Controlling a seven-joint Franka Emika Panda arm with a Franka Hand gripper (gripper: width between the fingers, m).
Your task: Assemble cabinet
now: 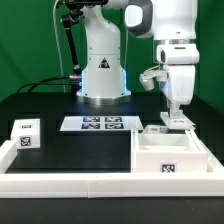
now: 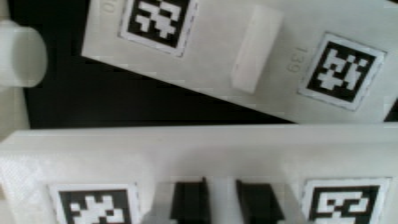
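The cabinet point(image 1: 168, 157), a large open white box with a tag on its front, stands at the exterior view's right front. My gripper point(image 1: 175, 114) points straight down just behind it, closed on a small white tagged panel point(image 1: 176, 122) above the table. In the wrist view the gripper point(image 2: 217, 198) shows two dark fingers point(image 2: 185, 200) close together with a thin white strip between them. That panel point(image 2: 107, 160) fills the near field with a tag on each side of the fingers. A second white part point(image 2: 249, 55) carrying two tags lies tilted beyond it.
A small white tagged cube point(image 1: 27, 133) sits at the exterior view's left. The marker board point(image 1: 100, 124) lies before the robot base point(image 1: 103, 75). A white raised border point(image 1: 70, 180) runs along the table's front. A rounded white shape point(image 2: 15, 55) shows at the wrist view's edge.
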